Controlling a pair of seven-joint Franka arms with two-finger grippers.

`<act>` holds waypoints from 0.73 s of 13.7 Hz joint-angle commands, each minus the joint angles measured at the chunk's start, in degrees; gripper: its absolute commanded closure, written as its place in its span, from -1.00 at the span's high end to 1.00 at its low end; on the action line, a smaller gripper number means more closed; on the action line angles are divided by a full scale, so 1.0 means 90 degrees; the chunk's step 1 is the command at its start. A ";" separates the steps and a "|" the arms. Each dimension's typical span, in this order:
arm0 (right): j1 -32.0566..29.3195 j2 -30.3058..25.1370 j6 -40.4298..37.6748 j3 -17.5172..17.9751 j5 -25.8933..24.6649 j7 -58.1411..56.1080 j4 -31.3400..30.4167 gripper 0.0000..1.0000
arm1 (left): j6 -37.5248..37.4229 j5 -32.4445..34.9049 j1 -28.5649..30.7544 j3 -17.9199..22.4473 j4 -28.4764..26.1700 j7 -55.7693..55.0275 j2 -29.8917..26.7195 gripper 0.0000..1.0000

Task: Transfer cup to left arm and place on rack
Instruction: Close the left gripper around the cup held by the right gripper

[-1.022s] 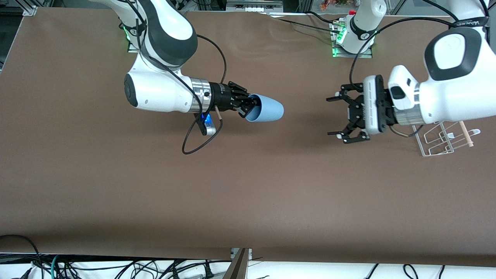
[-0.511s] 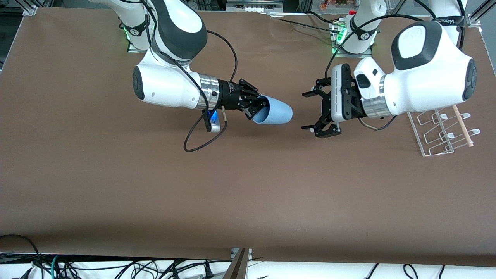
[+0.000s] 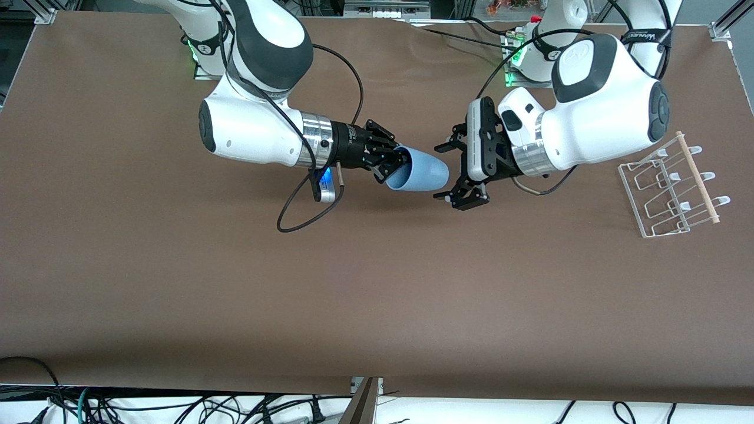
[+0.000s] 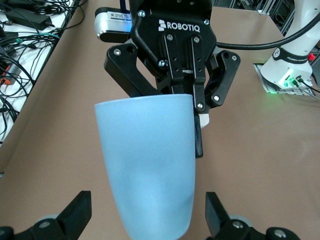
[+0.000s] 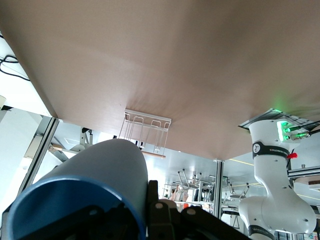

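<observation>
The light-blue cup (image 3: 421,174) hangs on its side over the middle of the table. My right gripper (image 3: 392,165) is shut on the cup's rim, one finger inside and one outside. In the left wrist view the cup (image 4: 147,165) points its closed end between the spread fingers of my left gripper (image 4: 145,215), with a gap on each side. My left gripper (image 3: 446,174) is open and touches nothing. The right wrist view shows the cup (image 5: 100,180) pinched at its rim by the right gripper (image 5: 150,210). The white wire rack (image 3: 671,191) stands at the left arm's end of the table.
A black cable loop (image 3: 306,212) hangs under the right wrist. Both arm bases (image 3: 533,56) carry green lights along the table's edge farthest from the front camera. The brown table (image 3: 353,294) stretches bare toward the front camera.
My left arm has swung away from the rack toward the cup, and its open fingers now flank the cup's closed end. The right arm has carried the cup slightly toward the left gripper.
</observation>
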 commanded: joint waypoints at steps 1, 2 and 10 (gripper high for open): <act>-0.0030 0.0113 -0.0014 0.0012 0.0115 0.0132 0.0224 -1.00 | 0.0476 0.0102 -0.0008 -0.0196 -0.0316 -0.0042 -0.0097 1.00; -0.0030 0.0113 -0.0043 0.0012 0.0115 0.0142 0.0224 -1.00 | 0.0632 0.0102 -0.0008 -0.0293 -0.0385 -0.0110 -0.0097 1.00; -0.0030 0.0113 -0.0082 -0.0008 0.0115 0.0142 0.0224 -1.00 | 0.1005 0.0610 -0.0018 -0.0636 -0.0473 -0.1008 -0.0116 -0.91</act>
